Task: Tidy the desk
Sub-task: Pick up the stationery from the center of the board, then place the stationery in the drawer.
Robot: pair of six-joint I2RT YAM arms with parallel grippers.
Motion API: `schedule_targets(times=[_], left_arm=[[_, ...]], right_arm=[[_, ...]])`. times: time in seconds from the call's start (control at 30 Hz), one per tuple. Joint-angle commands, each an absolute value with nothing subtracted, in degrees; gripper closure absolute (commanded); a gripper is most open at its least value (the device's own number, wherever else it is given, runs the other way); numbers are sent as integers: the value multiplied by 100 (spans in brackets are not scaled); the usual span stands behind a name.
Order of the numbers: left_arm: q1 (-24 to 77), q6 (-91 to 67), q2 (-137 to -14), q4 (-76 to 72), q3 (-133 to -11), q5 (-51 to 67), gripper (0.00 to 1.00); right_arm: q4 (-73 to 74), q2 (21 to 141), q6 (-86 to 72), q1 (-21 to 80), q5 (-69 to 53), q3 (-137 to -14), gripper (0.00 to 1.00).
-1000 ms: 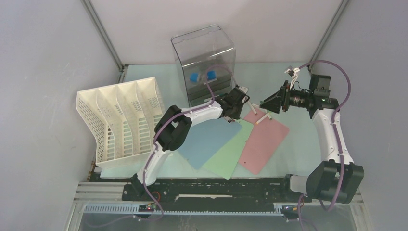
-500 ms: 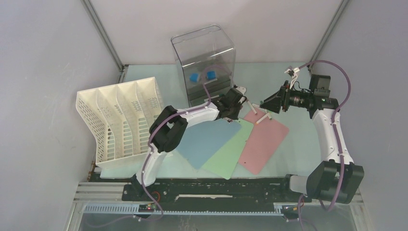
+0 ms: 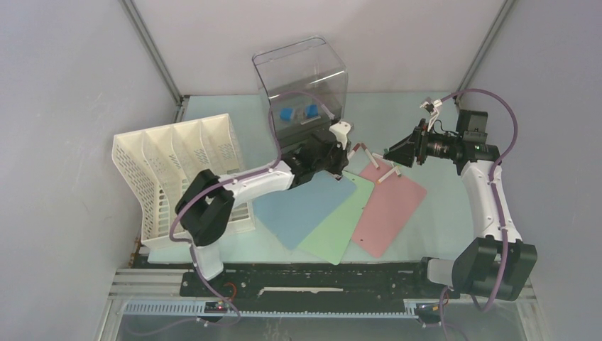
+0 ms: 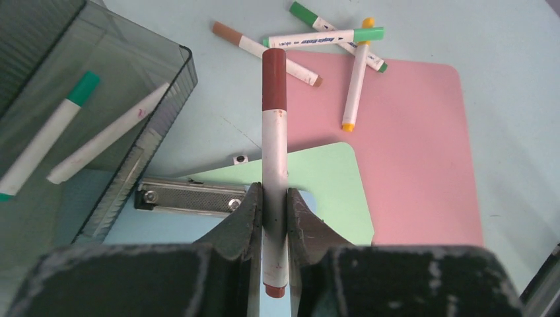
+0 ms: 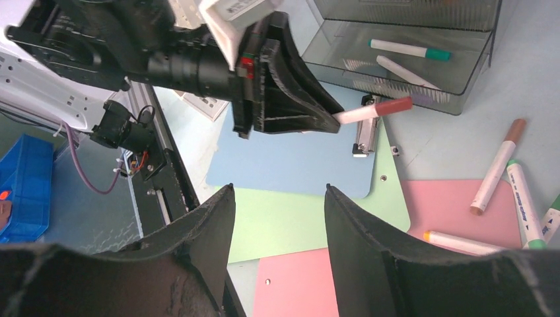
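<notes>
Grasping a brown-capped marker [image 4: 274,125] at frame centre, left gripper [image 4: 274,201] clenched; right gripper [image 5: 279,205] released (jaws apart), lower frame, over the bench [image 5: 449,142].

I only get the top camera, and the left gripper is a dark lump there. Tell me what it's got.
Observer: The left gripper is shut on a red-capped marker, gripped near its tail, cap pointing forward.
Operator: Now list what's in the open drawer.
Observer: The drawer holds a green-capped marker and a pale marker.
Operator: Count the loose ones.
Observer: Four on the desk: a brown marker, two green markers and an orange marker, some lying partly on the pink sheet.
</notes>
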State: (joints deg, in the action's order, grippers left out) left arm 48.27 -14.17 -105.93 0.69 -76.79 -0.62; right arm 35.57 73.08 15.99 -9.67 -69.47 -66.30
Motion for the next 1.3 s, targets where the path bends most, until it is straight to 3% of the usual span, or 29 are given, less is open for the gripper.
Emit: schedule_targets(times=[0.0,0.53,1.27], left_arm=[[4848,-916,-9889,-440,-7273,-264,96],[4851,696,-8915,-155,-6496,-1780,100],[4843,2344,-9765,-36,-6750,-3471,100]], right_arm=[[3594,7189,1644,-984,-6996,-6625,41],[3593,7220,1646,-984,-7009,-6619,41],[3594,7284,1645,-976,-6974,-6620,41]])
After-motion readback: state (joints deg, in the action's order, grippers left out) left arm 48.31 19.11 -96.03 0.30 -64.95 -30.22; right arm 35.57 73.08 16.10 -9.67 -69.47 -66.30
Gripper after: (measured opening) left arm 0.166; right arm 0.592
